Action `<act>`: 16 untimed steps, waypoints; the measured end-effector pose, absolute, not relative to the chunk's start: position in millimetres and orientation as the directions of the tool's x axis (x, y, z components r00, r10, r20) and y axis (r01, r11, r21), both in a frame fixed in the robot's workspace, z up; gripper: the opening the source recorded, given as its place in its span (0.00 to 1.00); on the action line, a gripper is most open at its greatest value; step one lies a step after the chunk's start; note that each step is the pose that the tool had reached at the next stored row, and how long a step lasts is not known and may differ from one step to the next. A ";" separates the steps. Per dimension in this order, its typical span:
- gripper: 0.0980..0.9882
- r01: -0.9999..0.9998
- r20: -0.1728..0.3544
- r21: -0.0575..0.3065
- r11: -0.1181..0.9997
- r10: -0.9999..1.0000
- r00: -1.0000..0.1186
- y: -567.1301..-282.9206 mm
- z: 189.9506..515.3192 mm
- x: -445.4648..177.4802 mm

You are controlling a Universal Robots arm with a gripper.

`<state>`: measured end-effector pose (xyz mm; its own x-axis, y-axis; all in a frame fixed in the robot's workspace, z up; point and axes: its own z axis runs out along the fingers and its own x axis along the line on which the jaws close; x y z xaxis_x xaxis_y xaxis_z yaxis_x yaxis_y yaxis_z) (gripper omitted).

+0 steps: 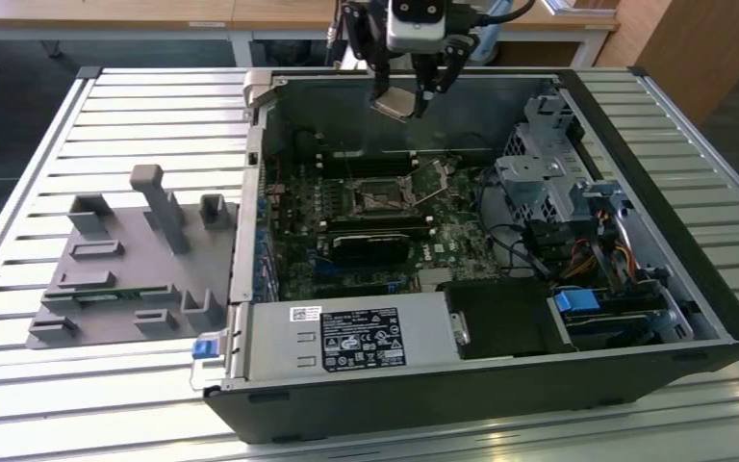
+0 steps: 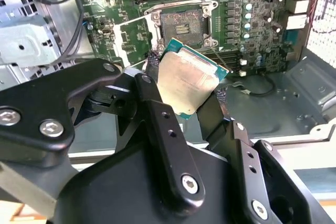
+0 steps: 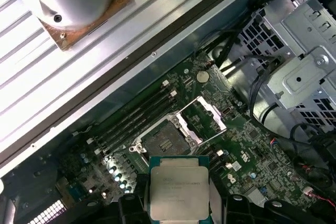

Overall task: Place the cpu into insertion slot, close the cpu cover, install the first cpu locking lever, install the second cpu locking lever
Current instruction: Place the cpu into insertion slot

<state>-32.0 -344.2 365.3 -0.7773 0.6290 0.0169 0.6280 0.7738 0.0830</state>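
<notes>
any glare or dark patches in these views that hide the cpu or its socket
Exterior view: the table slats glare white and the case interior sits in shade, so the insertion slot looks dim. Second wrist view: the cpu, clamped in the gripper, carries only a mild sheen. First wrist view: the slats wash out bright, and the slot is dark but visible.

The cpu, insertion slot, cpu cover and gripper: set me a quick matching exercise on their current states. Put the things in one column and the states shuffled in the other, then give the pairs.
Things:
1. cpu
2. insertion slot
3. cpu cover
4. gripper

States:
a. bare, contact grid exposed, nothing seated in it
b. swung open, lying off to one side
c. held in the air, metal top showing in both wrist views
d. closed on two opposite edges of the chip

Pairs: 1-c, 2-a, 3-b, 4-d
</notes>
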 end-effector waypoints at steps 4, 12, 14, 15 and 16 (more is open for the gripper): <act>0.50 0.658 0.017 0.083 0.748 0.659 -0.752 -344.2 365.1 -32.0; 0.50 0.714 0.017 0.083 0.695 0.715 -0.698 -344.2 364.8 -32.0; 0.50 0.727 0.017 0.083 0.681 0.729 -0.685 -344.2 364.7 -32.0; 0.50 0.734 0.017 0.083 0.675 0.735 -0.678 -344.2 364.7 -32.0; 0.50 0.740 0.017 0.083 0.668 0.741 -0.671 -344.2 364.6 -32.0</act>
<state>-32.0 -344.2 364.6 -0.6707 0.7415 0.0167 0.7400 0.6675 0.0828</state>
